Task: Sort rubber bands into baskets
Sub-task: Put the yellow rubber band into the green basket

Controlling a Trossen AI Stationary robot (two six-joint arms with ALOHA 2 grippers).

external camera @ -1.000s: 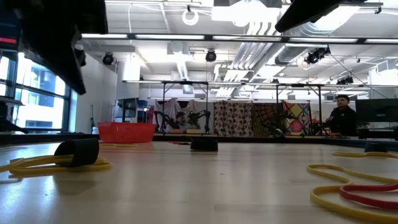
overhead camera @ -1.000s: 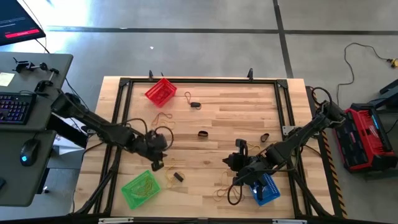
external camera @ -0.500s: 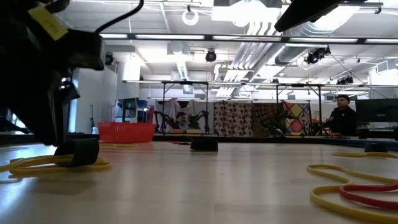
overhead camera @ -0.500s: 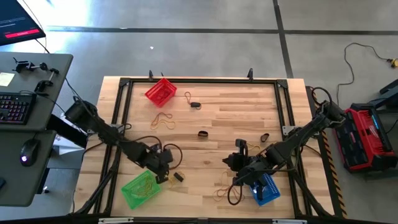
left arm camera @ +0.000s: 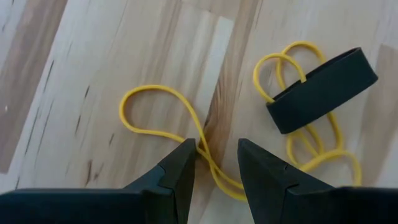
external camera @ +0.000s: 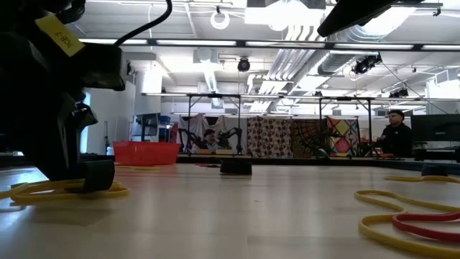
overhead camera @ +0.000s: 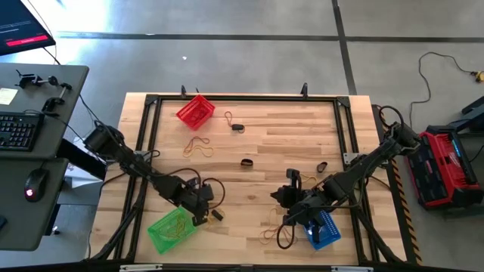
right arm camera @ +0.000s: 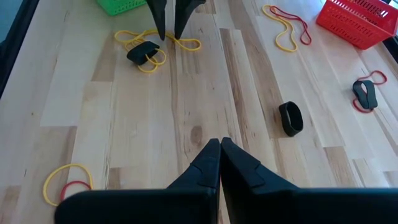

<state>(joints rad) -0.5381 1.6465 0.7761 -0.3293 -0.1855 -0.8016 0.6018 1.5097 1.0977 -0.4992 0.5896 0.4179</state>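
Two arms over the light wooden slatted surface (overhead camera: pixel 265 143). Left hand (left arm camera: pixel 216 163) is angled down at the surface just beside the green perforated plastic basket (overhead camera: pixel 170 229), fingers narrowly apart straddling a thin yellow rubber band loop (left arm camera: pixel 163 129); tips at the band, nothing clamped. Thick black rubber band (left arm camera: pixel 322 89) lies just beside it, on top of more yellow loops. Right hand (right arm camera: pixel 220 151) is raised near the blue perforated plastic basket (overhead camera: pixel 322 229), fingers pressed together, holding nothing. Red perforated plastic basket (overhead camera: pixel 196 111) is at the far left of the surface, well apart. Another black band (right arm camera: pixel 290 118) lies mid-surface.
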